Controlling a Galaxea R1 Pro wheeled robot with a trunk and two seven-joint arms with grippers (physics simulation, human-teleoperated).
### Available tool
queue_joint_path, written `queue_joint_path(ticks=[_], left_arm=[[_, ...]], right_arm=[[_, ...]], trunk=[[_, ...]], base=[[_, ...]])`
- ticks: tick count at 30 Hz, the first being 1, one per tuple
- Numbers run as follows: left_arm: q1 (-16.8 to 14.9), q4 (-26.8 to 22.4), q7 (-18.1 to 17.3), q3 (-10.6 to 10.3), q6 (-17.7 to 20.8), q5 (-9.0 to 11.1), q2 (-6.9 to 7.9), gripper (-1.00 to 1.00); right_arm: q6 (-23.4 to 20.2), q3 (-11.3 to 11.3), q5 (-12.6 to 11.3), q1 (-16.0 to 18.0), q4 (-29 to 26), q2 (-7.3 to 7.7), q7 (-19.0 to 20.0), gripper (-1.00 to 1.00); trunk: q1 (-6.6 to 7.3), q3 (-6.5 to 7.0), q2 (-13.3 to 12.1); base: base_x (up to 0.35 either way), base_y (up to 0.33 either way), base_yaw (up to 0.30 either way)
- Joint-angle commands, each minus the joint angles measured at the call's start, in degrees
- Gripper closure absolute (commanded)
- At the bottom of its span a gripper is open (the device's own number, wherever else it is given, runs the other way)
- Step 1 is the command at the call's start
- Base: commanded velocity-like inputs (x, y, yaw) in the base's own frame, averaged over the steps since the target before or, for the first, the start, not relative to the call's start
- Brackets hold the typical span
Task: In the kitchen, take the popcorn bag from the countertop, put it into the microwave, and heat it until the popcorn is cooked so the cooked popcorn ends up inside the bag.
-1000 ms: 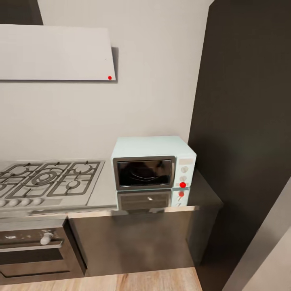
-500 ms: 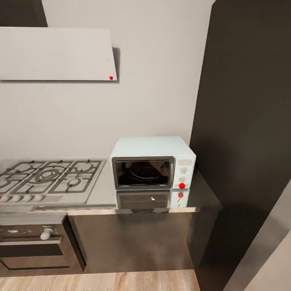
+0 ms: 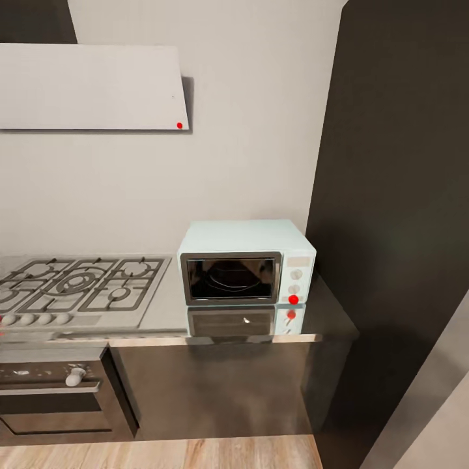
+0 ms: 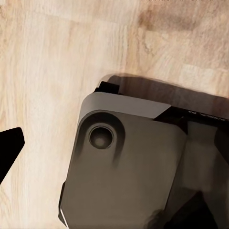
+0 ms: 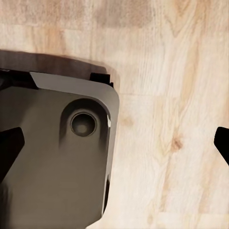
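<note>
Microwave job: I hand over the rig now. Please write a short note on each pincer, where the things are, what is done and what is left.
Pincers: both wrist cameras look down at the wood floor and the robot's base; open or shut cannot be told. Nothing seen held.
Microwave: on the countertop, right of the gas hob, door shut.
Popcorn bag: not in sight.
Done: nothing visible.
Left: find the bag, open the door, load it, heat.

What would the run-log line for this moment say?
phase: facing kitchen | microwave: door shut, on countertop | gas hob: beside it | right hand: open, over wood floor
</note>
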State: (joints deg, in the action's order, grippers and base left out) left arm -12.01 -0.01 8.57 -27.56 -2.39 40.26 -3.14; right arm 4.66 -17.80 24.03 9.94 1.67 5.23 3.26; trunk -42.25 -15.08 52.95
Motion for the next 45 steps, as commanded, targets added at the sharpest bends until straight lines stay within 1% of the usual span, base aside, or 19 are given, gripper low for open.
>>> queue_joint_path(ticks=[1, 5, 12, 27, 32, 33, 34, 36, 37, 40, 41, 43, 45], left_arm=[[-0.03, 0.01, 0.21, -0.48, -0.15, 0.44, -0.02, -1.0], [-0.03, 0.01, 0.22, -0.48, -0.16, 0.45, -0.02, -1.0], [-0.03, 0.01, 0.22, -0.48, -0.16, 0.44, -0.02, -1.0], [-0.03, 0.01, 0.22, -0.48, -0.12, 0.47, -0.02, -1.0], [-0.03, 0.01, 0.3, -0.48, -0.16, 0.51, -0.02, -1.0], [-0.03, 0.01, 0.3, -0.48, -0.16, 0.5, -0.04, -1.0], [-0.03, 0.01, 0.3, -0.48, -0.16, 0.46, -0.08, -1.0], [-0.03, 0.01, 0.31, -0.48, -0.16, 0.46, -0.1, -1.0], [-0.03, 0.01, 0.31, -0.48, -0.17, 0.49, -0.1, -1.0], [-0.03, 0.01, 0.31, -0.48, -0.21, 0.51, -0.11, -1.0], [-0.03, 0.01, 0.31, -0.48, -0.22, 0.51, -0.11, -1.0], [-0.03, -0.01, 0.31, -0.48, -0.22, 0.46, -0.11, -1.0], [-0.03, -0.01, 0.31, -0.48, -0.24, 0.45, -0.11, -1.0]], right_arm=[[0.37, -0.48, 0.4, 0.07, 0.18, 0.07, 0.1, -1.0], [0.3, -0.48, 0.35, 0.07, 0.18, -0.16, 0.14, -1.0], [0.31, -0.48, 0.4, 0.07, 0.18, -0.08, 0.17, -1.0], [0.31, -0.58, 0.37, 0.07, 0.09, 0.03, 0.25, -1.0], [0.31, -0.59, 0.76, 0.07, -0.74, -0.17, 0.54, -1.0], [0.29, -0.65, 0.75, 0.07, -1.82, -0.38, 0.66, -1.0], [-0.11, -0.69, 0.75, 0.07, -6.23, -0.95, 0.82, -1.0], [-1.25, -0.74, 0.47, 0.07, -12.4, -1.94, 1.0, -1.0], [-2.42, -0.78, 0.33, 0.07, -14.58, -2.15, 1.04, -1.0], [-7.79, -0.89, 0.05, 0.07, -24.22, -2.8, 1.05, -1.0], [-8.66, -0.92, 0.03, 0.07, -25.86, -2.99, 1.05, -1.0], [-14.9, -0.9, -0.06, 0.07, -35.26, -4.64, 1.05, -1.0], [-19.29, -0.83, -0.07, 0.07, -40.83, -5.96, 1.02, -1.0]], trunk=[[0.0, -0.07, 0.05], [0.0, -0.07, 0.05], [0.0, -0.07, 0.05], [0.0, -0.07, 0.05], [0.0, -0.07, 0.05], [0.0, -0.07, 0.05], [0.0, -0.07, 0.05], [0.0, -0.07, 0.05], [0.0, -0.07, 0.05], [0.0, -0.07, 0.05], [0.0, -0.07, 0.05], [0.0, -0.07, 0.05], [0.0, -0.07, 0.05]], base=[[0.0, 0.0, 0.0], [0.0, 0.0, 0.009], [0.0, 0.0, 0.148], [0.0, 0.0, 0.005], [0.0, 0.0, 0.0], [0.0, 0.0, 0.0], [0.0, 0.0, 0.0], [0.0, 0.0, 0.0], [0.0, 0.0, 0.0], [0.0, 0.0, 0.0], [0.0, 0.0, 0.0], [0.0, 0.0, 0.0], [0.0, 0.0, 0.0]])
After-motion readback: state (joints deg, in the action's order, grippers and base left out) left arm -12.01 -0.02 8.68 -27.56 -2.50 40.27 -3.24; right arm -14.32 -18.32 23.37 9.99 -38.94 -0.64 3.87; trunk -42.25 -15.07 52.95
